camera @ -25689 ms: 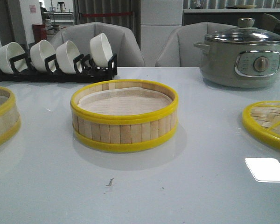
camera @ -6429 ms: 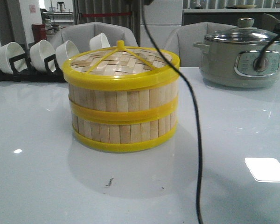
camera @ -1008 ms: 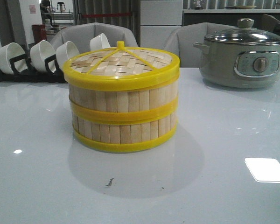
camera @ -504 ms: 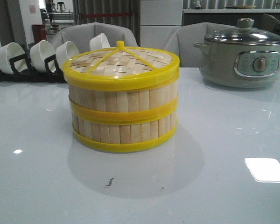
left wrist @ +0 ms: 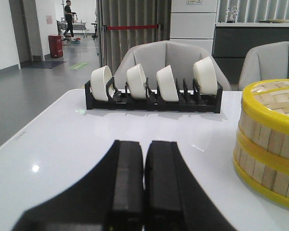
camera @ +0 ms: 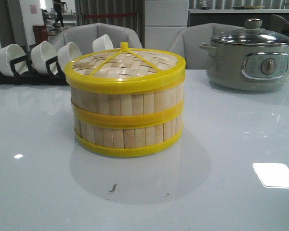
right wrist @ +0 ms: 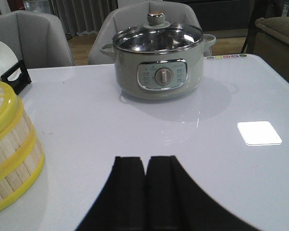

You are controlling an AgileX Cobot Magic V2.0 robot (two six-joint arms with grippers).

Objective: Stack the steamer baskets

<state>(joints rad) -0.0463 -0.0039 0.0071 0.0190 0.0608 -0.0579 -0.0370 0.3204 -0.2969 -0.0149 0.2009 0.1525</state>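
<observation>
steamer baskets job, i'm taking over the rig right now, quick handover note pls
Left gripper: shut, empty, off the stack on the bowl rack side.
Right gripper: shut, empty, off the stack on the electric pot side.
Steamer baskets: two stacked at the centre of the table, rims lined up, woven lid seated on top.
Done: stacking and lidding look complete.
Left: nothing obvious; just confirm the stack sits level.
</observation>
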